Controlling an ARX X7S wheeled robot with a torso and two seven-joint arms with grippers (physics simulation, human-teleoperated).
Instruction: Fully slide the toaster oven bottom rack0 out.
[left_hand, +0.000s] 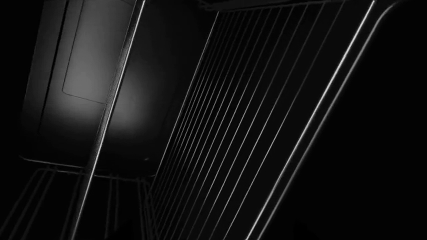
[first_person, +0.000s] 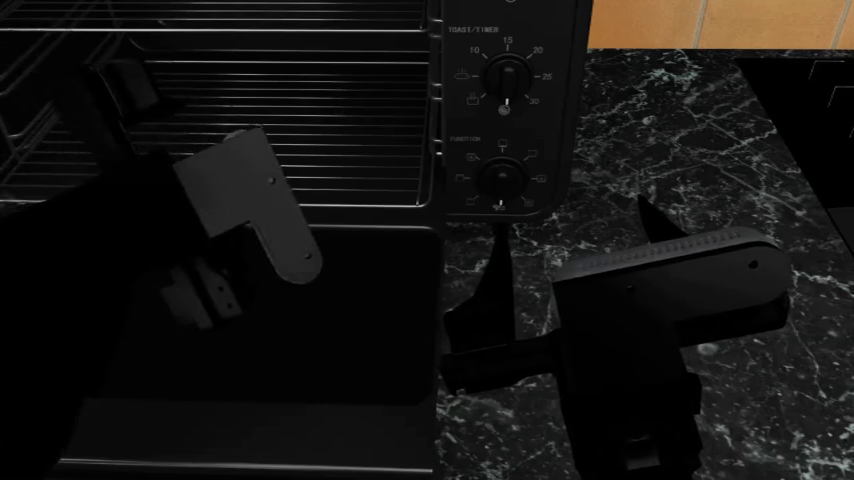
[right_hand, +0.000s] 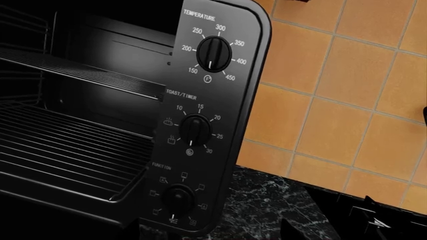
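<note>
The toaster oven (first_person: 514, 110) is standing on the dark marble bench (first_person: 694, 150) with its door (first_person: 307, 340) lying open, and the bottom rack0 (first_person: 294, 150) is sitting at the lower level, its front rim reaching about to the mouth of the cavity. The left hand (first_person: 127, 85) is reaching into the opening at rack height, but the dark is hiding its fingers, so I cannot tell whether they are apart or clamped on a wire. The right hand (first_person: 501, 300) is hovering over the bench beside the control panel, fingers apart and holding nothing. The risk lies in pulling without a sure hold: the fingers may be slipping off the thin rim, or catching the upper rack (right_hand: 87, 75) instead.
</note>
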